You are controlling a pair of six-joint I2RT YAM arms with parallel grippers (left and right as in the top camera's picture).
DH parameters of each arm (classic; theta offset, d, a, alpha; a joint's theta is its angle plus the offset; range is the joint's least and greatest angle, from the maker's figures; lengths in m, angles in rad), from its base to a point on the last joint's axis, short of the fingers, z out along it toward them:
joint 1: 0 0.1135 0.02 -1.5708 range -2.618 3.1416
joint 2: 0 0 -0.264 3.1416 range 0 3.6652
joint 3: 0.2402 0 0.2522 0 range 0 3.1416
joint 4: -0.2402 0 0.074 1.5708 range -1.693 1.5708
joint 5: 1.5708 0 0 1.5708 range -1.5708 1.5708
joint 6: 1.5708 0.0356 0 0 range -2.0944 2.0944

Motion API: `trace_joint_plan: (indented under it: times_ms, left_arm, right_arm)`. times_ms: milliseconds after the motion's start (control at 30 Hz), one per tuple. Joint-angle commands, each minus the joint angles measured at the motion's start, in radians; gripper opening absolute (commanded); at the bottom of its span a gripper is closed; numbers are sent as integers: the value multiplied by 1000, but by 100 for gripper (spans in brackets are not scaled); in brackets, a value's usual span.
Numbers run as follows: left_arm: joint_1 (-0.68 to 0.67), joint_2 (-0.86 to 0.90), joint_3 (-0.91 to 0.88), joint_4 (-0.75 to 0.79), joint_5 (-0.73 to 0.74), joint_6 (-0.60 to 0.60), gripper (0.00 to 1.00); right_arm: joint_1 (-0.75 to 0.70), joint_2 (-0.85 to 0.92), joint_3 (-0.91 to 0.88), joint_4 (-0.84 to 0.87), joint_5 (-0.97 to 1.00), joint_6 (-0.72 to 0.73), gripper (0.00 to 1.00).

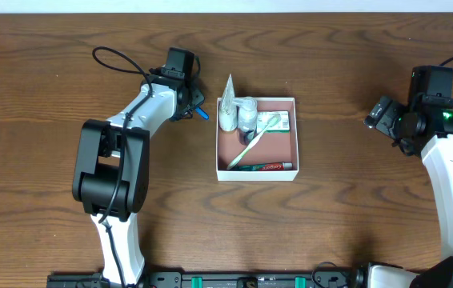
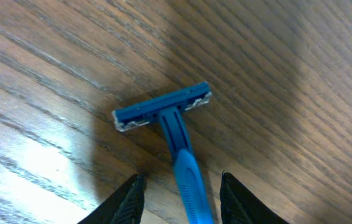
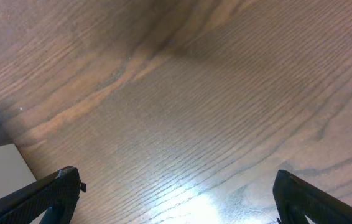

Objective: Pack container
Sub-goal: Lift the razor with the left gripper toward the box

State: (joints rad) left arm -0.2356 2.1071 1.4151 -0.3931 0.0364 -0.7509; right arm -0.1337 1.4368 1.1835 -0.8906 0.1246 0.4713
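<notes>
Left end effector straddles the blue razor handle, whether clamped I cannot tell; it should pinch squarely, lift clear, then travel right to the container mid-tabletop, lowering onto bare floor.

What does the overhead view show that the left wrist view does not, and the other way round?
Only the overhead view: the square white-walled container with a reddish-brown floor, holding a white-and-green toothbrush, a red toothpaste tube, small white bottles and a green-and-white carton; also both arms and the right gripper.
Only the left wrist view: the head and blades of the blue plastic razor, and the left gripper open, its fingers either side of the handle.
Both: the razor and the brown wooden table.
</notes>
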Motion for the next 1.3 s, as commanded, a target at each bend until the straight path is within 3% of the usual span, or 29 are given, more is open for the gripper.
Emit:
trace_joint_plan:
  times_ms: [0, 67, 167, 400, 833, 1267]
  left_arm:
    - [-3, 65, -5, -16, -22, 16, 41]
    - [-3, 73, -5, -21, -22, 16, 40]
    - [-2, 74, -5, -35, -22, 16, 29]
    - [-2, 74, -5, -101, -22, 42, 14]
    - [13, 34, 3, -224, -22, 146, 15]
    - [-5, -355, 39, -341, -22, 334, 14]
  right_arm:
    - [-5, -17, 13, 0, 6, 6, 99]
    - [-5, -17, 13, 0, 6, 6, 99]
    - [-5, -17, 13, 0, 6, 6, 99]
    - [-5, -17, 13, 0, 6, 6, 99]
    - [-5, -17, 13, 0, 6, 6, 99]
    - [-5, -17, 13, 0, 6, 6, 99]
